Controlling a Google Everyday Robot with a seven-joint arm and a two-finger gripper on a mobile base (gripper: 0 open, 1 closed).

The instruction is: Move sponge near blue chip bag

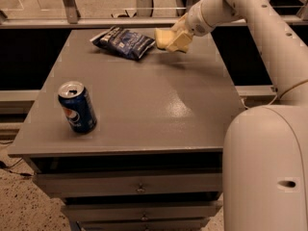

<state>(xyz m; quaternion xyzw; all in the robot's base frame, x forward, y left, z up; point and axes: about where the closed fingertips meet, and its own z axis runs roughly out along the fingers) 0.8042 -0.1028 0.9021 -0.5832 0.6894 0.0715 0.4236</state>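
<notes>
The pale yellow sponge is held in my gripper just above the far part of the grey table. The gripper is shut on the sponge, its cream fingers on the sponge's right side. The dark blue chip bag lies flat at the far left-centre of the table, right beside the sponge's left end. My white arm reaches in from the upper right.
An upright blue Pepsi can stands near the table's front left. My white upper arm fills the lower right. Drawers sit under the tabletop. A metal rail runs behind the table.
</notes>
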